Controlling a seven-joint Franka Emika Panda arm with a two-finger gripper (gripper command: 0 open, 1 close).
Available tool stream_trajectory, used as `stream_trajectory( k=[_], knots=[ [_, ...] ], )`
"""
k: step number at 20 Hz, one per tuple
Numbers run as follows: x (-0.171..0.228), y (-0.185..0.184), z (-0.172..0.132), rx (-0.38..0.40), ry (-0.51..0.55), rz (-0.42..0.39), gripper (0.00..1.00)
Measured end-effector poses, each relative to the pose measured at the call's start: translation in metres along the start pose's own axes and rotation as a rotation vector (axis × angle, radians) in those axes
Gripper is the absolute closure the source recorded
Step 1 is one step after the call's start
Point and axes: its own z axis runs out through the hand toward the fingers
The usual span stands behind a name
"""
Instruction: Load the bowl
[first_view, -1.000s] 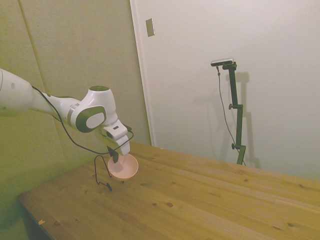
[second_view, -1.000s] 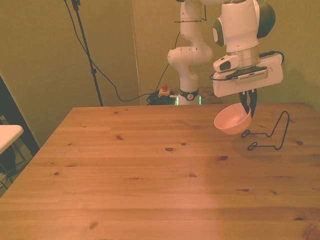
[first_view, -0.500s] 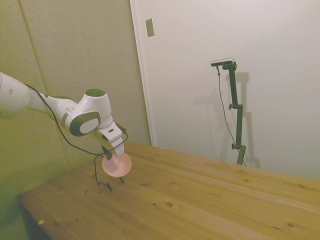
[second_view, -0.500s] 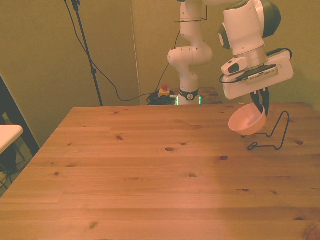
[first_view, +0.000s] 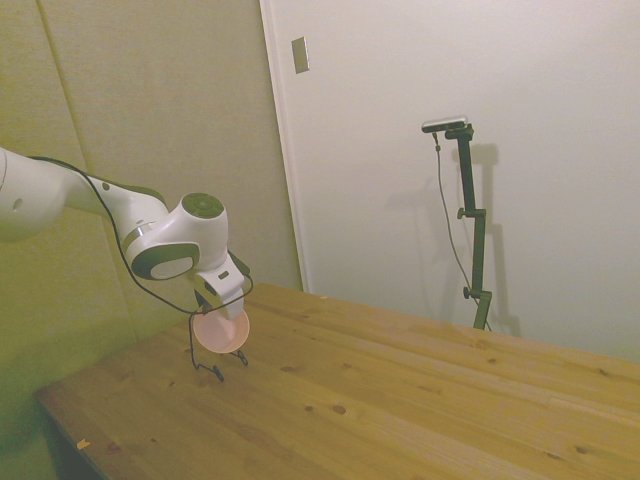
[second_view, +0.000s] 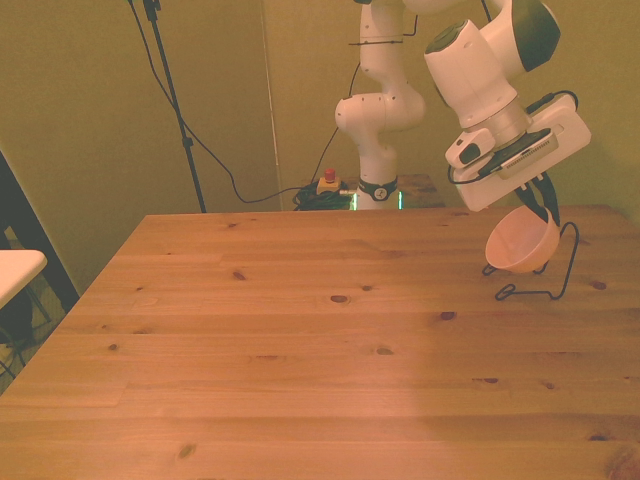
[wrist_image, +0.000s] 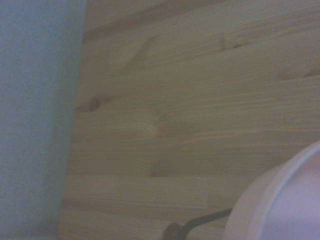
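Where the long wooden plank tabletop (second_view: 300, 340) runs out toward its far corner on the front view's right, the white Franka arm (second_view: 480, 70) leans down over it with its wrist tilted. In the side view that same corner is the tabletop's (first_view: 400, 400) left end, close to the wall. The thin black wire rack (second_view: 545, 270) stands on the wood there, its upright loop rising from two small feet; in the side view the rack (first_view: 205, 350) shows just below and beside the arm's last joint (first_view: 185, 250). The two-finger gripper (second_view: 547, 208) has its dark fingers closed on the rim of the small, shallow, round bowl of pale pink plastic (second_view: 520, 243), which hangs tilted above the tabletop, right against the rack's loop. From the side the bowl (first_view: 220, 330) shows as a tipped disc in front of the wire. The blurred wrist view catches a curved slice of the bowl (wrist_image: 282, 200), a bit of dark wire (wrist_image: 200, 222) and wood grain.
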Motion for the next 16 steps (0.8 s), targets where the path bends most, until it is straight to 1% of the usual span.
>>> stream_trajectory(
  k=[4,10,16],
  knots=[
    [-0.001,0.003,0.007,0.028,-0.043,-0.030,1.00],
    [0.003,0.011,0.023,0.072,-0.098,-0.052,1.00],
    [0.004,0.014,0.032,0.089,-0.129,-0.068,1.00]
  ],
)
